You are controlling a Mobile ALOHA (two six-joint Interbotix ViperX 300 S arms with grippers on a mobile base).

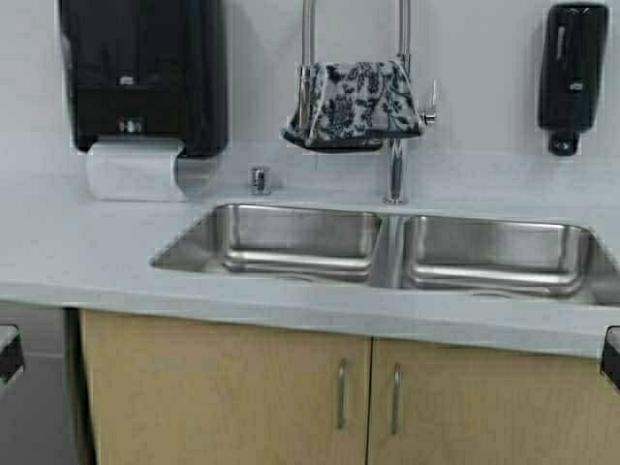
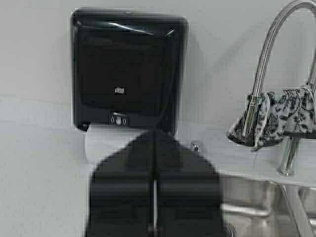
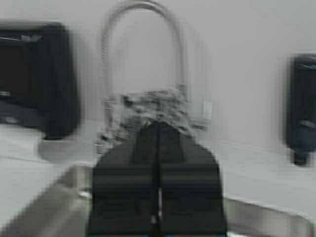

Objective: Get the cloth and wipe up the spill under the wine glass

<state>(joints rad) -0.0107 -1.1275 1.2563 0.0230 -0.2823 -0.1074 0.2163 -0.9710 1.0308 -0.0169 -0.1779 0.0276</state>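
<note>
While the cloth (image 1: 353,105) is draped over the arched faucet (image 1: 395,145) behind the double steel sink (image 1: 387,250), both arms are held high at the near edge of the scene. In the high view only a dark corner of each arm is seen, at the left and right borders below the table (image 1: 68,242) edge. The left pincer (image 2: 155,148) is shown in its wrist view with its fingers pressed together, nothing between them, pointed toward the black paper towel dispenser (image 2: 129,69) on the wall, from which a white sheet (image 2: 101,143) hangs. The right pincer (image 3: 158,140) is likewise seen closed and empty in its own wrist view, aimed at the cloth, which is bunched across the faucet's loop and hangs well above the sink. A black soap dispenser (image 1: 573,73) is mounted on the wall to the right of the faucet. A small metal fitting (image 1: 259,180) stands on the table between the paper towel dispenser and the faucet base. Wooden cabinet doors (image 1: 339,397) with metal handles are seen below the table.
</note>
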